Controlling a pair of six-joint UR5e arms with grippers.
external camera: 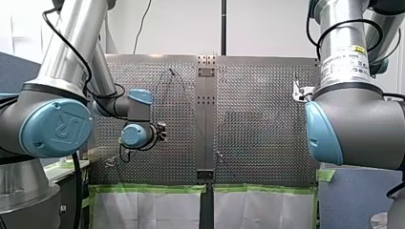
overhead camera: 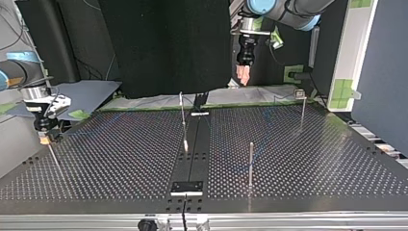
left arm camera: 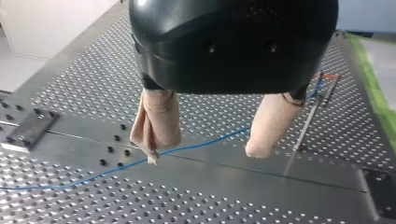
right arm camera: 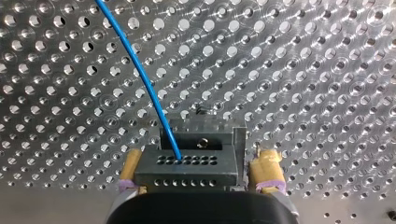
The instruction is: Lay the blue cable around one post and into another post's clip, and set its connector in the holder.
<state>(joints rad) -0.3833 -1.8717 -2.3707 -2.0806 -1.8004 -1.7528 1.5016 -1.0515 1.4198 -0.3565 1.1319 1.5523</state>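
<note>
My right pincer (right arm camera: 198,157) is open around the connector (right arm camera: 180,173), a dark block with rows of small holes. Its yellow pads (right arm camera: 265,168) sit close at 3 and 9 o'clock of the block. Just beyond the block, a small metal bracket (right arm camera: 201,140) sits on the perforated worktop (right arm camera: 303,70). The blue cable (right arm camera: 140,79) leaves the connector's upper face and runs off towards 11 o'clock over the holes.

My left pincer (left arm camera: 205,151) hangs released above the worktop. Its beige pads (left arm camera: 156,123) are well apart, with nothing between them. The cable lies flat on the worktop beneath it, crossing from 8 o'clock towards 2 o'clock. There a thin post (left arm camera: 310,116) stands with a bit of blue at its head.

In the top view, a dark plate (overhead camera: 187,187) lies at 6 o'clock by the near edge. A bare post (overhead camera: 250,161) stands upright at 5 o'clock. My right pincer is low at 9 o'clock, at the worktop's edge. My left pincer hangs high at 12 o'clock, past the far edge.
</note>
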